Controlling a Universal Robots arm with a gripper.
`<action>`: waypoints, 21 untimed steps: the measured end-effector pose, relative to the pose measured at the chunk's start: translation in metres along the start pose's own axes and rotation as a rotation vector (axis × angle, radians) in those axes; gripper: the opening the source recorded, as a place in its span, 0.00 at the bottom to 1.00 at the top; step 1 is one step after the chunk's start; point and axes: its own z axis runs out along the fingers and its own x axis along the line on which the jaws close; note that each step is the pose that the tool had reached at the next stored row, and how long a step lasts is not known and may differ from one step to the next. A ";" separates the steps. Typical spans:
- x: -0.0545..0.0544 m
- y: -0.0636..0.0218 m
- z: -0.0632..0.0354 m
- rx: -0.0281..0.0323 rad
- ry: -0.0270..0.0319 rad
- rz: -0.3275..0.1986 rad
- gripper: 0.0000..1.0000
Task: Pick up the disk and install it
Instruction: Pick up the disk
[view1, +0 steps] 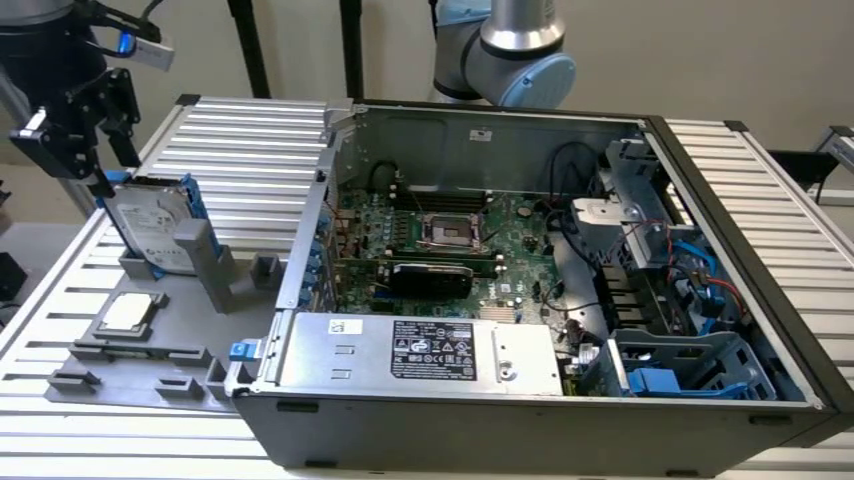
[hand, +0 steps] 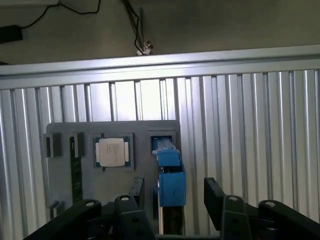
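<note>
Exterior view, from where I am standing: the gripper (view1: 114, 165) is hanging just above the disk (view1: 140, 225), over the far corner of the grey fixture plate (view1: 134, 375) on the exterior view's left. The disk is standing on edge against an upright grey holder (view1: 200, 265) at that corner. Its white-labelled face is turning toward the camera and its blue rails are running along its edges. The 2 black fingers (view1: 100, 178) are standing wide apart and gripping nothing. From here I cannot tell whether they are touching the disk's top edge.

Wrist view: the gripper (hand: 175, 195) is looking down along the disk (hand: 170, 180), which is showing edge-on as a blue strip. The fingers (hand: 136, 192) are sitting 1 on each side of it, with a gap on both sides.

A small square silver chip (view1: 127, 312) is lying flat in a socket nearer the plate's middle, apart from the disk. The plate is lying on the slatted aluminium tabletop (view1: 240, 125), beside the open computer case (view1: 534, 420). Inside the case a green motherboard (view1: 514, 225) is lying on the floor, and a silver box with a black label (view1: 427, 350) is sitting along the near edge. A blue-grey plastic cage (view1: 681, 370) is occupying the near corner on the exterior view's right. The arm (view1: 514, 50) is rising behind the case's far edge.
</note>
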 end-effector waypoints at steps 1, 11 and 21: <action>0.000 -0.0001 0.0018 0.0000 0.0000 -0.001 0.60; 0.001 0.0017 0.0196 0.0041 -0.0009 -0.003 0.60; 0.003 0.0025 0.0276 0.0104 -0.0299 -0.005 0.60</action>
